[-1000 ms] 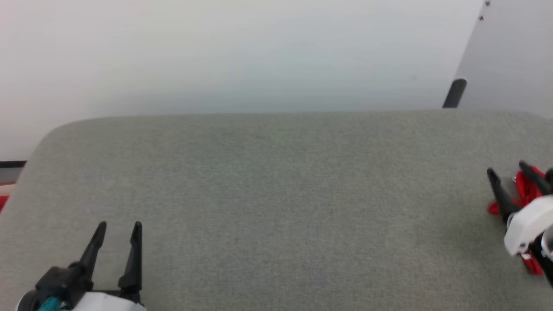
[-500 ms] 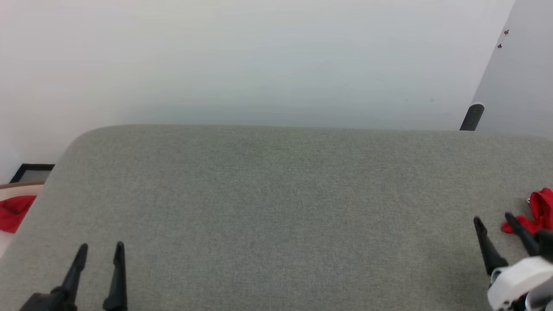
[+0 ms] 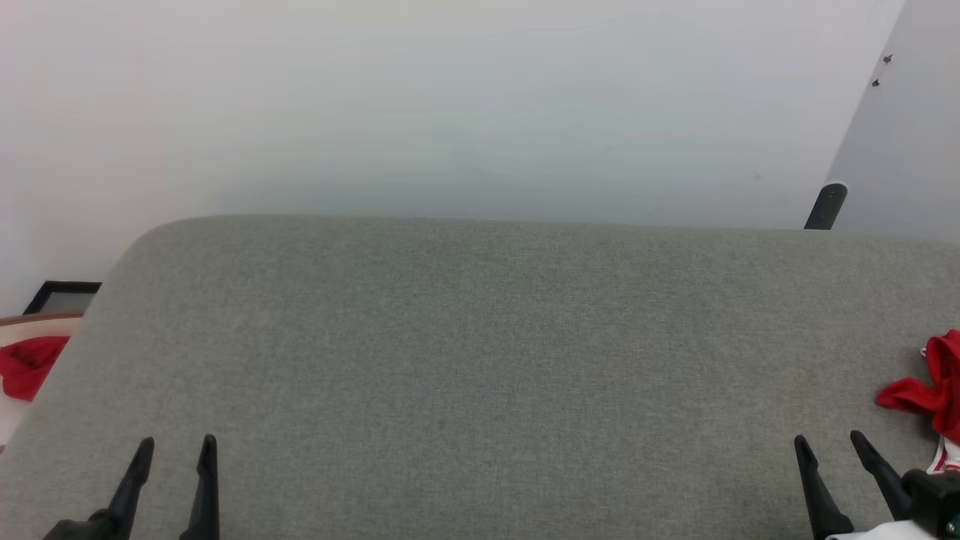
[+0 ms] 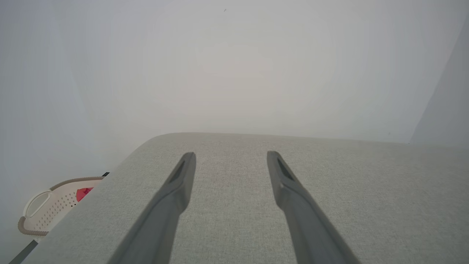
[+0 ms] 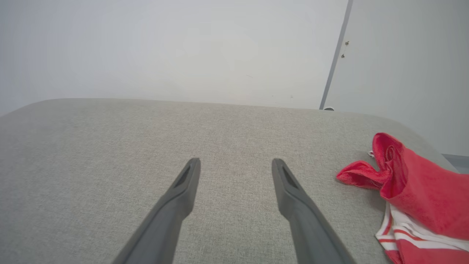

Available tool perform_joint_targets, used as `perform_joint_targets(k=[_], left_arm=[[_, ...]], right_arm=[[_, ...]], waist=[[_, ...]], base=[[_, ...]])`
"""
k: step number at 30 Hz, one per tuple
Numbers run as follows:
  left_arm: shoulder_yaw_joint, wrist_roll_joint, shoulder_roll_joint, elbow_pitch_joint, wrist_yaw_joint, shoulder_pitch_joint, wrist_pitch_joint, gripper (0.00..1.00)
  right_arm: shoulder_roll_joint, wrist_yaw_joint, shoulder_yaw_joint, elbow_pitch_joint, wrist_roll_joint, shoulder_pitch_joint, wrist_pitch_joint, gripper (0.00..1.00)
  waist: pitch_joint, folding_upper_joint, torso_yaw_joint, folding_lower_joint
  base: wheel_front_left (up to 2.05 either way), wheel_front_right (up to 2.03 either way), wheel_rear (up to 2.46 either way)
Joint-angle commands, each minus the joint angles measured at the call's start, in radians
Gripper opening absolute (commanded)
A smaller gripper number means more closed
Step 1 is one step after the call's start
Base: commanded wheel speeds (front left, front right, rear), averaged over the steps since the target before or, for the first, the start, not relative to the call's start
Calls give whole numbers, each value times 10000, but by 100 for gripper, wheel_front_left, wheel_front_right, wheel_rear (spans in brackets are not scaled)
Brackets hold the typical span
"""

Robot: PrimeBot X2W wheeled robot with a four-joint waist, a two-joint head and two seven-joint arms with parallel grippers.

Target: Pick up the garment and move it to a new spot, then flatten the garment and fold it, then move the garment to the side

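Your jersey (image 5: 414, 194) lies bunched up at the right end of the counter (image 3: 480, 337). It is mostly a heap of red cloth, and the right wrist view shows a white panel and red-and-white striped trim at its near edge. One red flap sticks out toward the middle of the counter. In the head view the jersey runs off the right edge of the picture.

Your right claw (image 3: 829, 441) is just to the left of the jersey, near it but not touching. It is released, its two dark fingers (image 5: 176, 205) spread wide with only grey counter fabric between them, pointing toward the far edge. The tips are held clear above the surface.

Your left claw (image 3: 178, 442) is well apart from the jersey, at the lower left of the head view. It is also released and grasps nothing, and it points the same way over bare counter.

Past the rounded left end of the counter, lower down, a white perforated basket (image 4: 47, 209) with a tan rim holds a bit of red cloth (image 4: 83, 192). Just beyond the basket a dark frame (image 3: 60, 296) stands at the foot of the pale wall (image 3: 450, 112). Behind the far right of the counter a short black post (image 3: 826, 206) rises where the wall meets a grey panel.
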Motion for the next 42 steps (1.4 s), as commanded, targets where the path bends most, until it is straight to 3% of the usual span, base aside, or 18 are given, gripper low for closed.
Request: perform_joint_targets(k=[1,16,42], left_arm=[[2,-45,22,8,4,47,6,100],[-7,-112,-69,146,4,-8,6,100],[-285,-227,77,465,4,-74,6,100]], right_arm=[[129,-11,-93,-258,-139,228,57,100],[708,-11,-140,-1672,-621,1296,-23,100],[788,-11,137,-1857,-660,1620,-341,100]], waist=[[17,0,-23,0],[47,0,-191,0],[54,0,-366,0]], base=[[0,0,0],[0,0,0],[0,0,0]])
